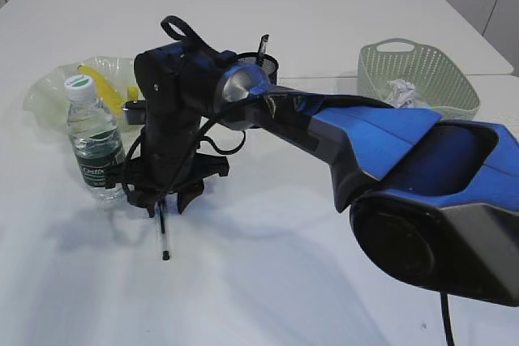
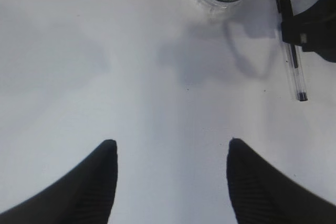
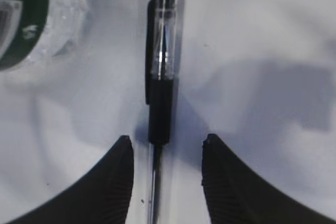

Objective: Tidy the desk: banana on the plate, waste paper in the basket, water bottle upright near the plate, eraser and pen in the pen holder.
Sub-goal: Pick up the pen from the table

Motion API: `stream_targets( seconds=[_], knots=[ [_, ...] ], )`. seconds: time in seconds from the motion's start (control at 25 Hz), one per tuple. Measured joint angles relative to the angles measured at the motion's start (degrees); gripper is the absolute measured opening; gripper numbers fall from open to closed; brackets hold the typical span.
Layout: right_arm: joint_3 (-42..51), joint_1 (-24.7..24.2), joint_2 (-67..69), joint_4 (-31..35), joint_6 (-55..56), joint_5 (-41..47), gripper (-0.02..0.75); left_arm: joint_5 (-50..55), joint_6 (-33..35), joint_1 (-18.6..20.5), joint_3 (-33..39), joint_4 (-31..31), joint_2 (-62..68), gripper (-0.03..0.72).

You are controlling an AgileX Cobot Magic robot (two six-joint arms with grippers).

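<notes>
Beside the upright water bottle [image 1: 92, 142], flat on the table [image 1: 268, 281], the pen [image 3: 160, 103] is straddled by the spread, unclenched right gripper [image 3: 167, 171]; light, stiff, slippery, it is judged best pinched mid-barrel; left gripper [image 2: 170, 174] released, empty.

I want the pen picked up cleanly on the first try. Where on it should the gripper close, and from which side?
Grip the pen on its black grip section, coming straight down from above. It lies flat on the table, so only a top approach works. The right gripper is already open astride the barrel, fingers on either long side. Closing across the narrow width keeps clear of the water bottle standing close by.
</notes>
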Motion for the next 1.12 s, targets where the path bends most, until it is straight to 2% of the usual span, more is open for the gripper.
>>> stream_targets(
  seconds=[0.4, 0.68, 1.04, 1.12],
  knots=[
    [-0.38, 0.07, 0.61, 0.0, 0.71, 0.0, 0.329, 0.0, 0.0, 0.0, 0.0, 0.13, 0.0, 0.46],
    [-0.38, 0.07, 0.61, -0.32, 0.98, 0.0, 0.255, 0.0, 0.0, 0.0, 0.0, 0.13, 0.0, 0.46],
    [-0.38, 0.07, 0.69, -2.72, 1.48, 0.0, 0.241, -0.1, 0.0, 0.0, 0.0, 0.13, 0.0, 0.46],
    [-0.38, 0.07, 0.69, -2.76, 1.71, 0.0, 0.216, -0.1, 0.0, 0.0, 0.0, 0.13, 0.0, 0.46]
  ],
)
